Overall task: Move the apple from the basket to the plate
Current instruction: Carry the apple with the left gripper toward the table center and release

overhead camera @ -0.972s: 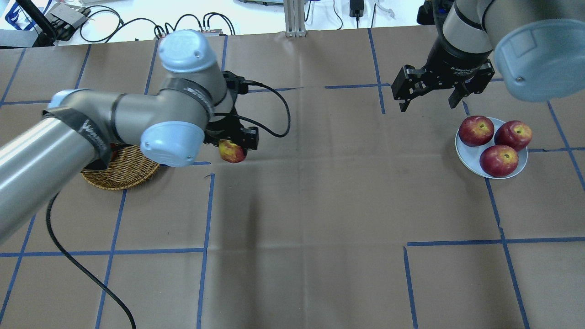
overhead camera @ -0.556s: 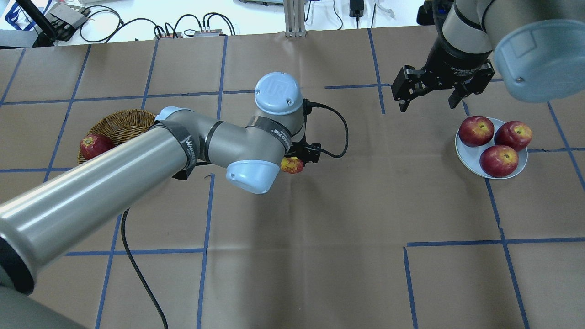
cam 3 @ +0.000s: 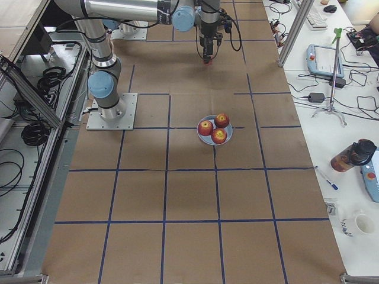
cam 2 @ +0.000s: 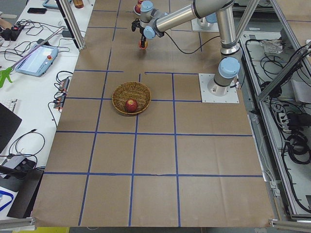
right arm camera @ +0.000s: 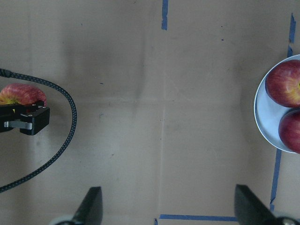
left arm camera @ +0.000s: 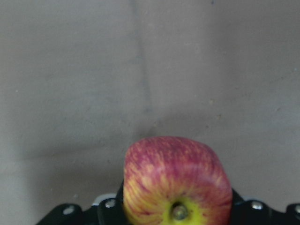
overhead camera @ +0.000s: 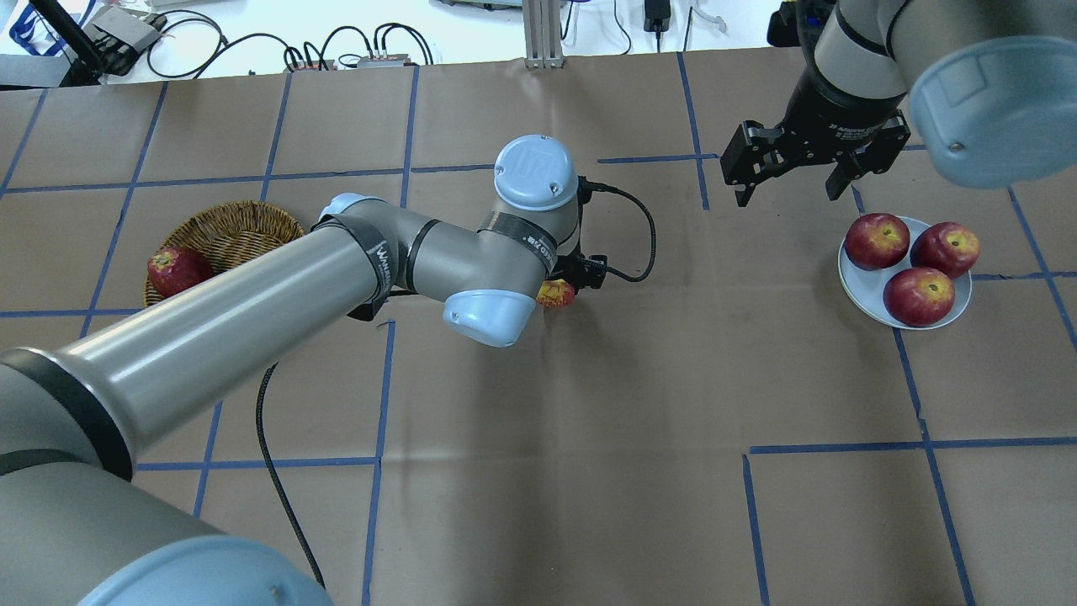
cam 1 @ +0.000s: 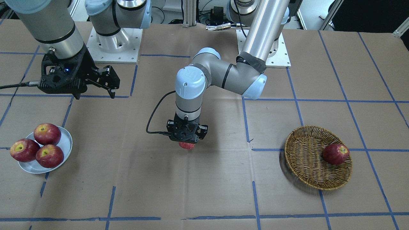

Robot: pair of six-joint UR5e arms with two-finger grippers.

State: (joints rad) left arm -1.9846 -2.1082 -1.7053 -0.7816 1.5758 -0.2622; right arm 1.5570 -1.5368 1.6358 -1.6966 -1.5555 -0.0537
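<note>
The pale pinkish-red apple with yellow streaks [cam 1: 187,146] is clamped in my left gripper [cam 1: 186,141], just above the brown table's middle. It also shows in the overhead view [overhead camera: 555,294] and at the bottom middle of the left wrist view [left arm camera: 176,183]. The wicker basket [cam 1: 306,179] sits to my left [overhead camera: 236,215] and holds one dark red apple [cam 1: 335,153]. The pale plate [cam 1: 65,140] lies to my right [overhead camera: 858,282] with three dark red apples on it. My right gripper [overhead camera: 789,195] is open and empty, hovering just behind the plate.
The left arm's black cable [overhead camera: 635,244] loops beside the held apple. Blue tape lines [overhead camera: 379,404] grid the brown paper. The plate's rim [right arm camera: 267,117] shows at the right edge of the right wrist view.
My left arm has carried the apple rightward, from beside the basket to the table's middle. The basket and its dark apple are now uncovered. The right arm has not moved.
</note>
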